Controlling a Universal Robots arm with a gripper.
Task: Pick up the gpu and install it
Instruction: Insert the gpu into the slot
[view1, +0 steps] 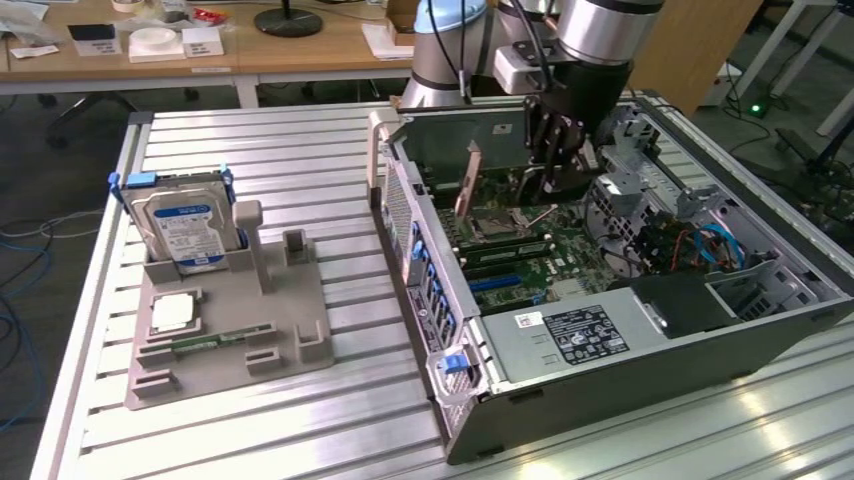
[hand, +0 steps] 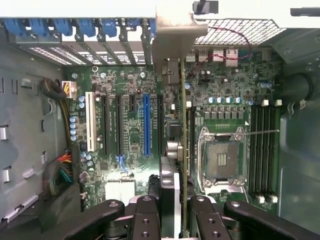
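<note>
Over motherboard (hand: 130, 125): your gripper (hand: 175, 210) hangs inside the case (view1: 627, 360).
Fingers: clenched on gpu (hand: 184, 130).
Gpu: held edge-down, likely for slotting.

The gpu's (hand: 183, 150) lower edge — hidden behind the tool (hand: 175, 210) — meets the picture's border.
</note>
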